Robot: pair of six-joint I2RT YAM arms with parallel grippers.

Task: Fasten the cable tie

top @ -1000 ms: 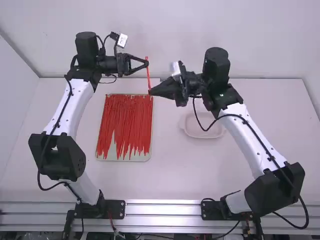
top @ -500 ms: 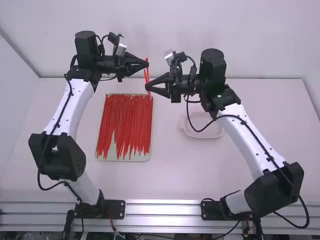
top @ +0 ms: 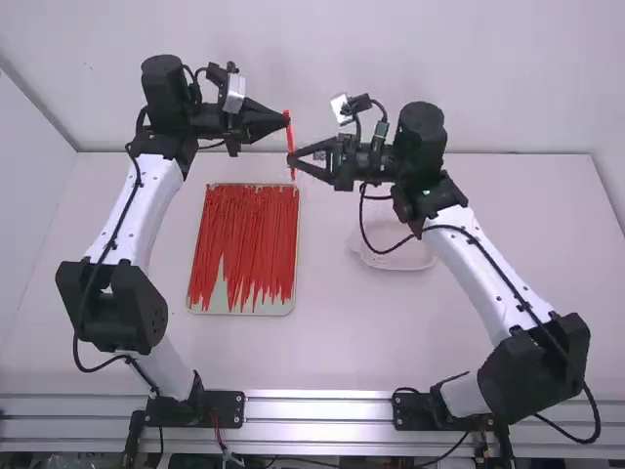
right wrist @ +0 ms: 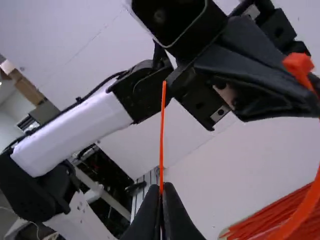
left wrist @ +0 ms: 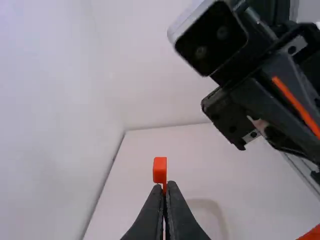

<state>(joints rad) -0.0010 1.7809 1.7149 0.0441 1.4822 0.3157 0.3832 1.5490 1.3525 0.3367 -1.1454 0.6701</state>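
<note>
A single red cable tie [top: 289, 147] hangs in the air above the far end of the tray. My left gripper [top: 284, 121] is shut on its square head [left wrist: 159, 169], which sticks out past the fingertips [left wrist: 156, 196]. My right gripper [top: 294, 160] comes from the right just below and is shut on the thin tail strip [right wrist: 162, 130], which runs straight up from its fingers [right wrist: 150, 205]. The tie bends between the two grippers, curving back toward the head [right wrist: 298, 64]. Both grippers are close together, facing each other.
A flat tray [top: 199, 309] below holds several loose red cable ties [top: 244, 244]. A shallow white dish [top: 395, 256] sits on the table under the right arm. The back wall stands close behind both grippers.
The right gripper has shifted and turned with the tie's tail, bringing it closer under the left gripper. The left gripper has rolled about its own axis with the head.
</note>
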